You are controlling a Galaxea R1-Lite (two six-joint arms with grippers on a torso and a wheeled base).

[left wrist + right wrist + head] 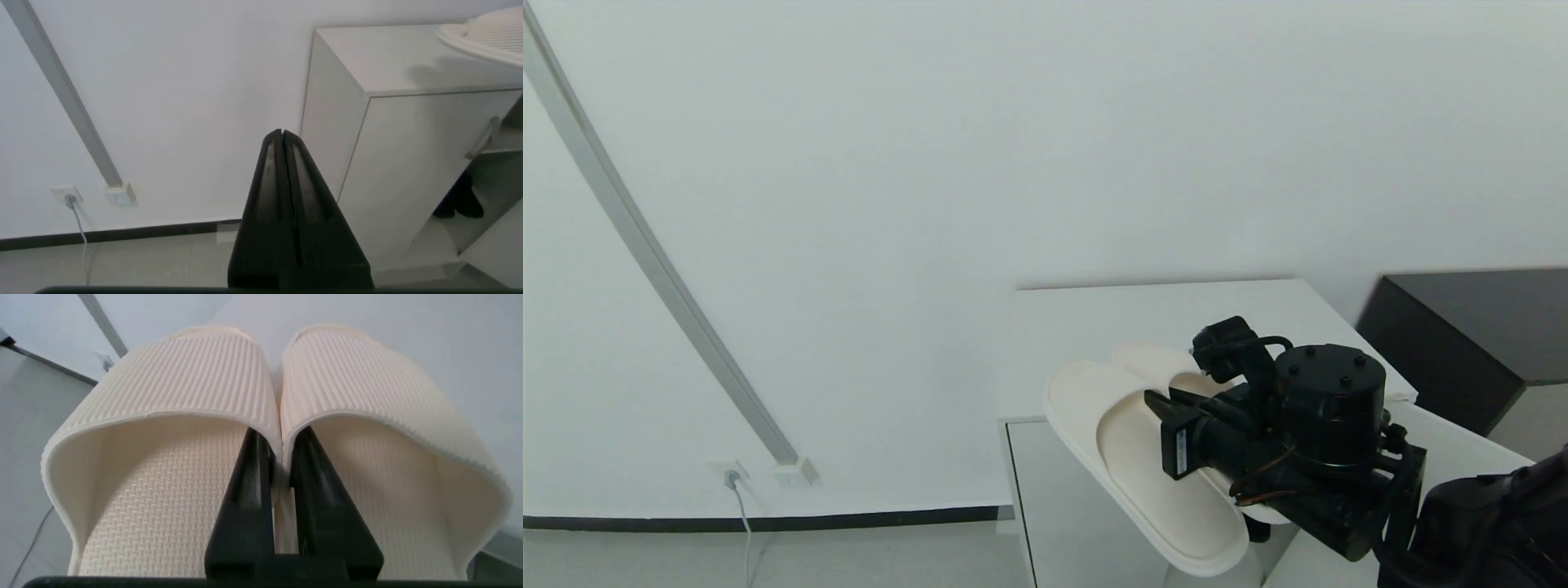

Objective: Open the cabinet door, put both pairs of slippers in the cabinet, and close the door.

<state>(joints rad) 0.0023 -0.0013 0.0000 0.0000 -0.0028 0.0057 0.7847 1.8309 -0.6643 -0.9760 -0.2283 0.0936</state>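
A pair of cream slippers [1127, 441] hangs side by side over the front edge of the white cabinet [1143, 314]. My right gripper [1156, 404] is shut on the slippers. In the right wrist view its fingers [260, 482] reach under the two ribbed straps [188, 384] and pinch the inner walls together at the gripper [280, 441]. My left gripper [282, 139] is shut with nothing in it, low and to the left of the cabinet [384, 73]. The cabinet's front with a metal handle [482, 139] looks ajar. A dark shape [462, 200] stands inside.
A dark block [1470, 335] stands right of the cabinet. A white wall runs behind, with a slanting grey strip [645, 245] and a socket with a cable [731, 474] near the floor. Open floor lies left of the cabinet.
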